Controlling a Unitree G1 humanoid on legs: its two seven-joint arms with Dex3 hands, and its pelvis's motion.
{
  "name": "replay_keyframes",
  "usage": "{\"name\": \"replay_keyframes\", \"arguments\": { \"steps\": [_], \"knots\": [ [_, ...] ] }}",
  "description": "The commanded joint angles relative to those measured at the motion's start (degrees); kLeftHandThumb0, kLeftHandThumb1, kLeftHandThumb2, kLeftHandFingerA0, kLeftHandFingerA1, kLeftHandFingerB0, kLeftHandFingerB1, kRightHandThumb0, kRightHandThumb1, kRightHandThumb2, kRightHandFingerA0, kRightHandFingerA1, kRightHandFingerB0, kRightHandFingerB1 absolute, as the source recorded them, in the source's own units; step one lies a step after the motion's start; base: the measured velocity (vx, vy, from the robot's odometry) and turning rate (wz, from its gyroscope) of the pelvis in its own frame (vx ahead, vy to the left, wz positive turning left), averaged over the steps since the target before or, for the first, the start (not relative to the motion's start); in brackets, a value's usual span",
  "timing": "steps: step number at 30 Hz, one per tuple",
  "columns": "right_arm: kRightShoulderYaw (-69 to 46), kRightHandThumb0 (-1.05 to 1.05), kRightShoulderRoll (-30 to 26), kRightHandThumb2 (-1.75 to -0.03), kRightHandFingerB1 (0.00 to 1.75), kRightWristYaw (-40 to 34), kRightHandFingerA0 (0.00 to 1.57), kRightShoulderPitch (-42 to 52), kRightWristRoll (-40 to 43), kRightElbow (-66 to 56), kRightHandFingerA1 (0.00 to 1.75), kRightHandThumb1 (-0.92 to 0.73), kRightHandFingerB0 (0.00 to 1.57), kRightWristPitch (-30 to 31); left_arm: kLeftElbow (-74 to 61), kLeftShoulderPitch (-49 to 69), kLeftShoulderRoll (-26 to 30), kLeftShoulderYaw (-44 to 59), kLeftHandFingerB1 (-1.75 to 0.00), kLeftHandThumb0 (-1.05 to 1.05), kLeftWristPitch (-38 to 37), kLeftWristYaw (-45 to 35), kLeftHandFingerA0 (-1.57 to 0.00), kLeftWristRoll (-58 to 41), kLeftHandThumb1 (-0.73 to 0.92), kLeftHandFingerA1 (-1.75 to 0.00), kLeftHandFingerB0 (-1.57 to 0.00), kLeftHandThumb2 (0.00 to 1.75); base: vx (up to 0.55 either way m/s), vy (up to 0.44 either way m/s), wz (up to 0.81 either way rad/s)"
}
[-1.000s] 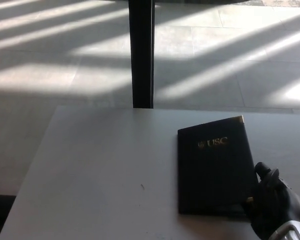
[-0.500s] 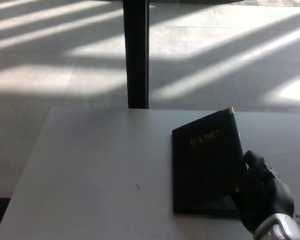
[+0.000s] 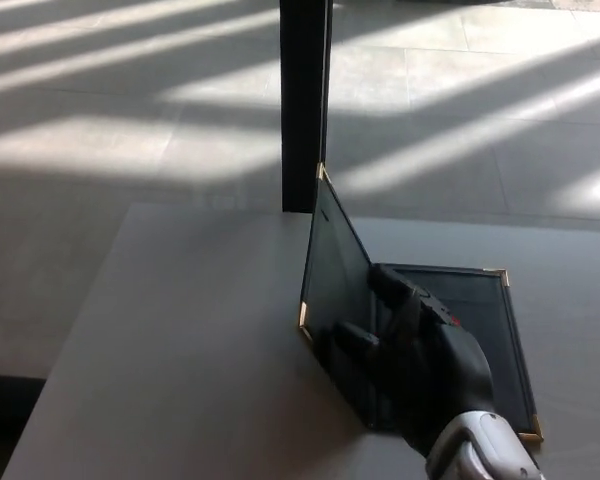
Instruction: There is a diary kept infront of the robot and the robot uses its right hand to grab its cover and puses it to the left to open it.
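Diary (image 3: 410,340): lies on the right half of the bench (image 3: 180,350), in front of me, now half open; a second ago its cover was lifted only a little at the right edge.
Cover (image 3: 330,270): stands nearly upright on its left spine edge, top gold corner pointing to the far side. Half a second ago it was only tilted up at its right edge, so I read a fast swing leftward.
Inside page (image 3: 480,320): dark, laid bare to the right of the cover, gold corners at far right and near right.
Right hand (image 3: 420,350): comes in from the near right and sits over the open diary, fingers (image 3: 395,285) spread and pressed flat against the inner face of the cover. I judge it is pushing, not pinching; it has hold of nothing that I can see.
Left hand: not in sight.
Camera: the black post (image 3: 303,100) beyond the bench has shifted in the picture, so my head view has moved; the diary itself looks to have stayed put.
Progress: I judge the lift is done and the cover is about at the tipping point, past halfway.
Next: I would keep pushing left until the cover falls flat on the bare bench to the left.
Risk: if I ease off now, the cover may drop back shut on the hand.
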Motion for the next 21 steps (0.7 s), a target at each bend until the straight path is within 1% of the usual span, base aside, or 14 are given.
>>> {"name": "replay_keyframes", "arguments": {
  "steps": [1,3,5,6,7,8,10,13,15,16,18,19,20,21],
  "knots": [
    [1.7,-0.71,3.2,-1.09,0.51,2.2,0.27,1.8,-2.3,0.8,0.65,-0.86,0.15,-1.5,0.8,-1.4,1.0,-0.7,-0.77,-0.87,-1.6,0.4,-0.40,0.8,0.92,-1.04,-0.20,0.96,0.00,0.000,0.00],
    [2.4,-0.72,2.1,-1.09,0.51,3.2,0.27,0.9,-4.0,3.1,0.66,-0.86,0.14,-1.4,1.1,-2.0,1.3,-0.9,-0.82,-0.87,-1.1,0.6,-0.36,0.7,0.92,-1.04,-0.22,0.95,0.00,0.000,0.00],
    [2.2,-0.72,2.0,-1.09,0.51,3.5,0.27,0.4,-4.8,4.7,0.66,-0.86,0.14,-1.8,1.5,-2.4,1.6,-0.9,-0.82,-0.87,-1.1,0.6,-0.36,0.6,0.92,-1.04,-0.22,0.95,0.00,0.000,0.00],
    [0.8,-0.71,1.9,-1.08,0.50,3.7,0.21,-1.0,-4.8,7.1,0.63,-0.87,0.11,-1.6,2.0,-2.7,2.0,-1.1,-0.84,-0.86,-1.2,1.1,-0.36,0.9,0.92,-1.02,-0.24,0.94,0.00,0.000,0.00],
    [-0.4,-0.69,1.6,-1.08,0.49,3.9,0.20,-2.5,-5.0,9.4,0.62,-0.88,0.10,-1.6,1.7,-2.8,2.0,-0.9,-0.87,-0.85,-1.1,1.2,-0.35,0.7,0.92,-1.06,-0.25,0.93,0.00,0.000,0.00],
    [-0.9,-0.68,1.1,-1.08,0.49,4.1,0.20,-3.8,-5.9,11.3,0.62,-0.89,0.10,-1.7,1.3,-2.9,2.1,-0.9,-0.85,-0.84,-1.0,1.4,-0.33,0.5,0.92,-1.06,-0.23,0.92,0.00,0.000,0.00],
    [-2.2,-0.68,1.1,-1.06,0.50,3.4,0.26,-6.0,-7.3,14.4,0.65,-0.87,0.14,-1.9,1.0,-3.4,2.6,-1.8,-0.80,-0.85,-0.6,1.1,-0.35,1.3,0.92,-1.03,-0.23,0.96,0.00,0.000,0.00],
    [-3.5,-0.68,1.4,-1.06,0.50,2.5,0.26,-9.3,-9.1,18.2,0.64,-0.87,0.14,-1.4,1.3,-3.7,2.9,-2.5,-0.78,-0.86,-0.8,0.8,-0.36,1.6,0.92,-0.98,-0.21,0.97,0.00,0.000,0.00],
    [-4.7,-0.68,1.0,-1.05,0.50,3.3,0.25,-14.4,-10.1,22.4,0.66,-0.87,0.13,-0.9,1.4,-4.7,2.8,-2.8,-0.75,-0.88,-0.9,1.7,-0.37,1.7,0.92,-0.97,-0.20,0.96,0.00,0.000,0.00],
    [-5.0,-0.68,1.2,-1.06,0.51,3.2,0.28,-16.1,-10.6,23.7,0.66,-0.87,0.15,-0.8,1.4,-4.9,2.8,-2.8,-0.75,-0.87,-0.9,2.1,-0.39,1.7,0.92,-0.99,-0.18,0.95,0.00,0.000,0.00],
    [-5.9,-0.67,1.6,-1.07,0.52,3.4,0.32,-18.6,-11.1,26.0,0.69,-0.85,0.16,-1.5,1.7,-5.3,2.9,-3.0,-0.77,-0.88,-0.9,2.3,-0.39,1.9,0.92,-1.02,-0.20,0.95,0.00,0.000,0.00],
    [-6.8,-0.67,1.8,-1.07,0.53,3.4,0.35,-20.4,-11.4,27.7,0.69,-0.83,0.20,-1.9,1.9,-5.8,3.0,-2.6,-0.80,-0.88,-0.7,2.3,-0.39,1.3,0.92,-1.06,-0.21,0.93,0.00,0.000,0.00],
    [-6.9,-0.68,1.6,-0.79,0.47,3.9,0.37,-21.9,-12.2,29.2,0.71,-0.92,0.20,-2.8,1.9,-5.8,3.0,-3.2,-0.80,-0.88,-0.9,2.1,-0.39,1.9,0.92,-1.04,-0.22,0.94,0.00,0.000,0.00],
    [-6.3,-0.69,0.8,-0.73,0.47,4.7,0.44,-24.5,-13.4,31.4,0.68,-0.92,0.27,-3.1,2.3,-5.5,3.3,-3.6,-0.77,-0.88,-1.3,1.2,-0.38,2.3,0.92,-1.02,-0.21,0.95,0.00,0.000,0.00]
  ]
}}
